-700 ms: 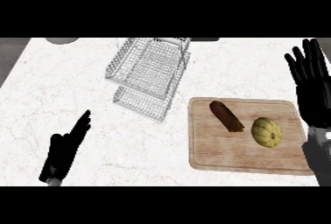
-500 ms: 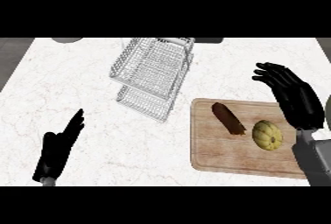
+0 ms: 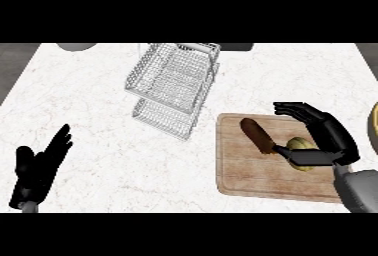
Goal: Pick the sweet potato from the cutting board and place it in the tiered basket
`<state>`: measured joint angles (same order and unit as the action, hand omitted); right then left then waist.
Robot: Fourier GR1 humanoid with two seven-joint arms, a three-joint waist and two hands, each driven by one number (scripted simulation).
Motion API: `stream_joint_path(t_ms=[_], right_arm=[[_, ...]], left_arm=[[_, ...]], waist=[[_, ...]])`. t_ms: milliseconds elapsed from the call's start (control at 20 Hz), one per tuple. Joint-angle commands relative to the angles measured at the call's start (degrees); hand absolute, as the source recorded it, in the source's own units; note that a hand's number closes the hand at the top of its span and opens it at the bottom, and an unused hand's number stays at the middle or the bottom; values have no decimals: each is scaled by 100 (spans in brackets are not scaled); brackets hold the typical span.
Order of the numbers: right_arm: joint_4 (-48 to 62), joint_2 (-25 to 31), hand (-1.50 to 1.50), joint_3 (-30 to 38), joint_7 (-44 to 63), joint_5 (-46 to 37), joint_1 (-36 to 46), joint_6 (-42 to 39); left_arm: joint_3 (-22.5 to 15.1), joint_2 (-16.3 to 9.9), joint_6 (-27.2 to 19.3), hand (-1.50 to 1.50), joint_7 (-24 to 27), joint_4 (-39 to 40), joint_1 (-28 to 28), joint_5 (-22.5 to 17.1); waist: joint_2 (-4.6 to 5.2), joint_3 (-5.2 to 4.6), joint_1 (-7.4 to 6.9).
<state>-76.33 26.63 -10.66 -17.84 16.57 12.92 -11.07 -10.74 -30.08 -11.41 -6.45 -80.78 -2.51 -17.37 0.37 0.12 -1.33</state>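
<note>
The sweet potato (image 3: pixel 256 136), brown and elongated, lies on the upper left part of the wooden cutting board (image 3: pixel 247 172). My right hand (image 3: pixel 331 137) hovers over the board's right side, open, with fingers arched and the thumb reaching toward the sweet potato's lower end. Nothing is held in it. The white wire tiered basket (image 3: pixel 173 85) stands up and left of the board. My left hand (image 3: pixel 38 170) rests open at the lower left, fingers up.
A round yellow-green fruit (image 3: pixel 299 145) sits on the board, partly hidden under my right hand. A grey round object (image 3: pixel 77 46) and a dark one (image 3: pixel 235 47) sit at the counter's far edge. A yellowish rim (image 3: pixel 374 120) shows at the right edge.
My right hand has come down and left from the board's far right corner to over the fruit, fingers arching toward the sweet potato. The left hand has shifted left.
</note>
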Motion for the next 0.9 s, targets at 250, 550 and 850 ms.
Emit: stream_joint_path(t_ms=[250,550,850], right_arm=[[97,1497,-150,-1094,1083,-3219,728,879],[-367,1237,-150,-1851,2768,-3117,1688,-927],[-620,271,-150,-1793,3946,-3299,2031,-1338]], left_arm=[[125,-33,222,0,189,288,1,-60],[450,-183,500,0,204,554,165,-231],[473,71,468,0,125,346,-37,-37]], waist=[[-17,-37,-31],[-28,-28,4],[-43,-13,81]])
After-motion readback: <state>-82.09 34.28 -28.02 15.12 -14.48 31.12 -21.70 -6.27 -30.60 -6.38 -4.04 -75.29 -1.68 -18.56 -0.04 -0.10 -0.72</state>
